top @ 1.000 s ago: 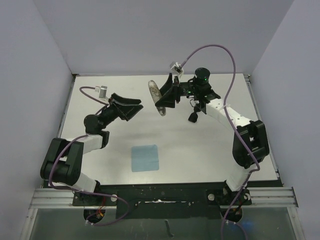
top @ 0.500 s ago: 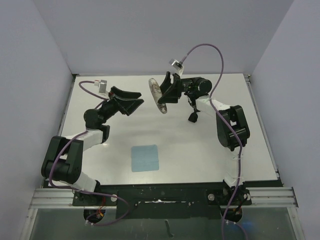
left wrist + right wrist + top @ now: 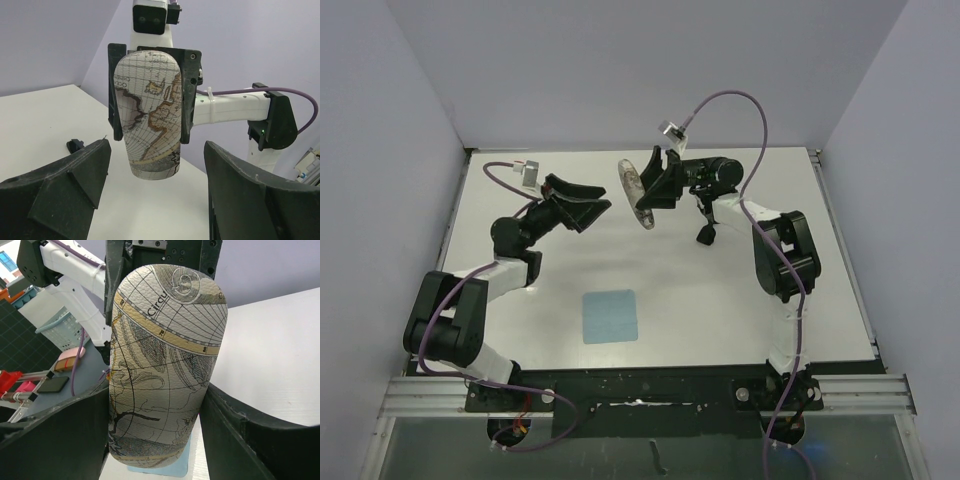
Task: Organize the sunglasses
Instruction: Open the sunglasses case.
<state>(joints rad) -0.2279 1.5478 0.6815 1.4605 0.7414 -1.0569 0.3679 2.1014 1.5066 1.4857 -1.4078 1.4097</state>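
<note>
My right gripper [image 3: 648, 187] is shut on the oblong map-printed case [image 3: 633, 190], holding it on end near the back middle of the table. In the right wrist view the case [image 3: 165, 365] fills the space between both fingers [image 3: 70, 435]. My left gripper [image 3: 592, 210] is open and points at the case [image 3: 150, 110] from the left, a short way off, with nothing between its fingers [image 3: 75, 175]. The sunglasses [image 3: 707, 235] lie folded on the table to the right of the case, small and black; they also show in the left wrist view [image 3: 75, 145].
A light blue square cloth [image 3: 610, 315] lies flat on the table's near middle; its edge [image 3: 175, 472] shows below the case in the right wrist view. Grey walls close in the table [image 3: 720, 300] at the back and on both sides.
The right arm has folded its elbow back while still holding the case in about the same spot. The left gripper has shifted slightly towards the back, still open.
</note>
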